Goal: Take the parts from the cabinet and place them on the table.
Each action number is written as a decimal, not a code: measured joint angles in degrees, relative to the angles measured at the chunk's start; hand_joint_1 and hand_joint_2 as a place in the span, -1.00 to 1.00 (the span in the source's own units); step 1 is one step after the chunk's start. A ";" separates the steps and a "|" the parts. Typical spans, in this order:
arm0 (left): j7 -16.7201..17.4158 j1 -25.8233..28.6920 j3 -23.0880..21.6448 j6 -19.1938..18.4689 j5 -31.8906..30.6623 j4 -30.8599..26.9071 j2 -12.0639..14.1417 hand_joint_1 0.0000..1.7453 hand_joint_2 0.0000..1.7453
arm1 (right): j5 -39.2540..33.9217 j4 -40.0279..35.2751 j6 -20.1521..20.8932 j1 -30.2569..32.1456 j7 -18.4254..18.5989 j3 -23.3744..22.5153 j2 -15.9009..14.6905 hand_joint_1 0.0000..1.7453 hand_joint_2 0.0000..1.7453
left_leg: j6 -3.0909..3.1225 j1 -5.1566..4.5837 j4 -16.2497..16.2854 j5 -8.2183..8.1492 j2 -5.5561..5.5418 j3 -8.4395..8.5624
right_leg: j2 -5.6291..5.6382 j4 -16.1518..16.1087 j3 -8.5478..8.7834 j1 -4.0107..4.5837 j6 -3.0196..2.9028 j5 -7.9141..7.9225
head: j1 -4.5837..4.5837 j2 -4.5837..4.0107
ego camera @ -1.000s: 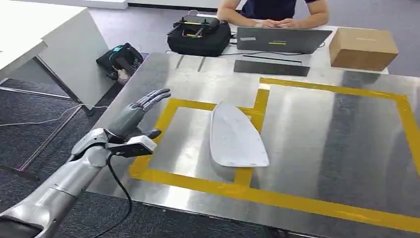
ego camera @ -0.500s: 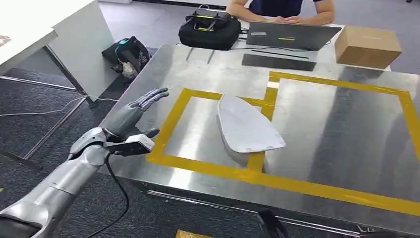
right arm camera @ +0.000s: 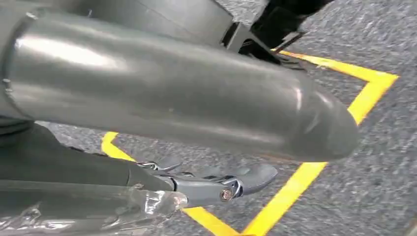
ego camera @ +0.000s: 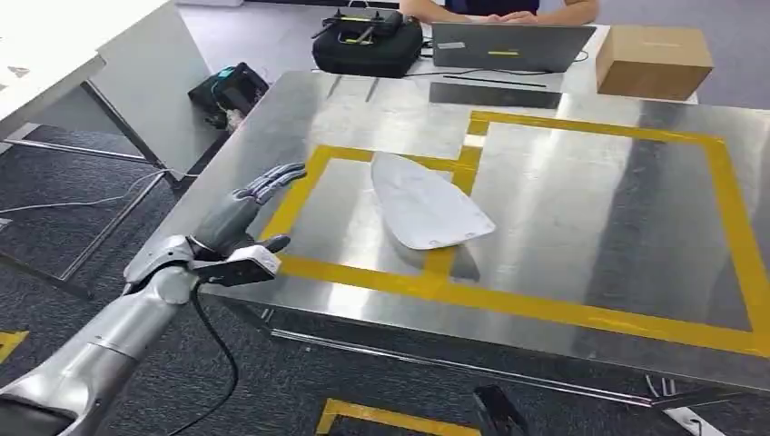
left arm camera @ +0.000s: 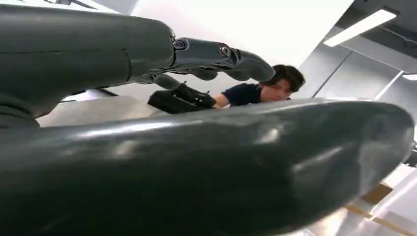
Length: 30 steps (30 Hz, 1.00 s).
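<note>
Head view shows a curved silver part point(ego camera: 425, 212) lying on the steel table point(ego camera: 590, 227) across yellow tape point(ego camera: 508, 304), likely light, stiff and slippery, best held by its edges, while the left hand point(ego camera: 247, 213), fingers extended, and the right hand point(right arm camera: 216, 189), fingers apart, hold nothing.

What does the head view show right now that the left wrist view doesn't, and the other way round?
Head view alone: the grey part lying on the metal table across the yellow tape, plus the laptop. Left wrist view alone: the seated person's head. Shared: the left hand, empty with fingers extended, the black bag, the cardboard box and that person.
</note>
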 joint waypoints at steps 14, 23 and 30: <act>0.72 -0.12 0.11 0.35 -0.85 0.79 0.48 -1.00 -1.00 | 0.31 0.02 0.17 0.52 -0.05 -0.15 0.24 -1.00 -1.00 | 1.60 1.01 -10.92 4.18 0.90 1.88 | -0.03 14.57 -3.69 -1.04 4.09 -6.11 | 0.52 0.00; 2.23 0.74 1.99 5.09 -3.47 2.10 4.32 -1.00 -1.00 | -0.11 0.00 0.07 0.20 -0.39 -0.50 0.31 -1.00 -1.00 | -1.44 1.71 -6.79 2.46 0.65 -2.32 | 0.43 1.25 3.01 -1.32 1.16 -3.32 | 0.29 0.00; 5.25 2.16 3.52 9.88 -6.54 4.31 6.47 -1.00 -1.00 | -0.57 0.02 -0.11 0.32 -0.85 -1.27 0.26 -1.00 -1.00 | -0.69 1.52 7.05 -1.84 0.62 -1.82 | 0.32 1.29 -2.97 -0.29 0.21 1.50 | 0.00 0.00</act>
